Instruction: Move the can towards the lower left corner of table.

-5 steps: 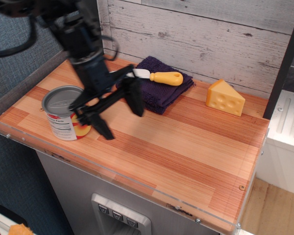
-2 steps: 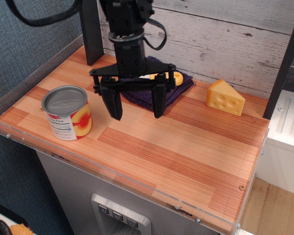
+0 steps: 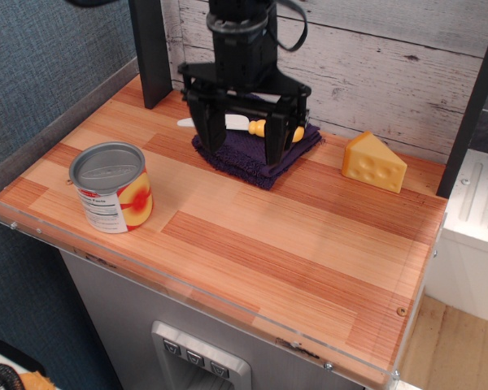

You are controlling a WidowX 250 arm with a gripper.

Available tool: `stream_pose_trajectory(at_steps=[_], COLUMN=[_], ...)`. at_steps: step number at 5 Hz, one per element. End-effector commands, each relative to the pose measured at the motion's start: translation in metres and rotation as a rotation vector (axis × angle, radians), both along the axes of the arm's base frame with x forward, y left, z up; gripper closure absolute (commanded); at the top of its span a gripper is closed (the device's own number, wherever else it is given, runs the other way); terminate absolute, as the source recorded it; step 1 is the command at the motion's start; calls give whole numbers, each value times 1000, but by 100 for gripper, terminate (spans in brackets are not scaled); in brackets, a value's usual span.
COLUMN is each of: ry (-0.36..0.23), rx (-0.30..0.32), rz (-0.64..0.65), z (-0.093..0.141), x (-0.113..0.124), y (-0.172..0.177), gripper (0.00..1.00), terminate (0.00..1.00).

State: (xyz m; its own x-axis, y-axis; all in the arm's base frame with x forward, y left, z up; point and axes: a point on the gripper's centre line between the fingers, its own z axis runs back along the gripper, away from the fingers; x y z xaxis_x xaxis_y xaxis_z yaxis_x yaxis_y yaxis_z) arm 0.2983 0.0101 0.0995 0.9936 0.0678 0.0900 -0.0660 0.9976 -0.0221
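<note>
The can — grey lid, white-red-yellow label — stands upright near the table's front-left corner.

Single view, fixed external cam. It sits high off the front-right of the table and looks down and back at an oblique angle toward the plank wall. The tabletop runs diagonally through the frame: near edge with the clear rim goes from left-middle to bottom-right, far edge meets the wall at top. Mid range, so the whole top is in frame, plus the grey base front below and a strip of floor at bottom right. The can lands near the left corner, the gripper top centre, with the arm cut off by the upper edge. No second view, so no overlap.
</note>
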Motion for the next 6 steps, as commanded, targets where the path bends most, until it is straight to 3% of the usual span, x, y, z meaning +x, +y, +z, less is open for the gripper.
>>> stream_pose_trajectory(at_steps=[1,3,5,6], ry=[-90,-107,-112,-112], rx=[-10,-26,-22,-22], rz=[-91,-178,-156,-156], z=[45,59,70,70], x=[11,18,16,16], y=[-28,-58,-59,-59], gripper=[0,0,0,0], terminate=[0,0,0,100])
